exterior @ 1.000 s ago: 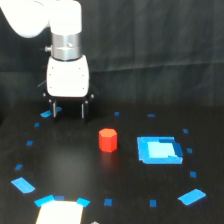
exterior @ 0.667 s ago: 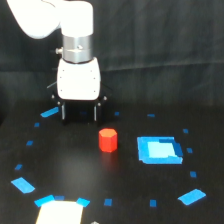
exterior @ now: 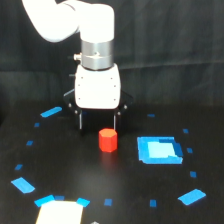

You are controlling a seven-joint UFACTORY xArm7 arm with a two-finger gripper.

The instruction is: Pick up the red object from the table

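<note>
The red object [exterior: 107, 140] is a small red-orange hexagonal block standing on the black table [exterior: 75, 175], just left of the larger blue square patch [exterior: 158, 150]. My gripper [exterior: 98, 126] hangs from the white arm directly behind and slightly above the block. Its two dark fingers [exterior: 80, 121] are spread apart and empty, tips near the table, with the block in front of the gap toward the finger on the exterior view's right.
Small blue tape marks are scattered over the table, such as one at the back left [exterior: 50, 112] and one at the front right [exterior: 191, 196]. A pale patch with blue corners [exterior: 60, 212] lies at the front edge. A dark curtain forms the background.
The arm has moved toward the exterior view's right and nearer the red block, now standing right behind it. The block has not moved.
</note>
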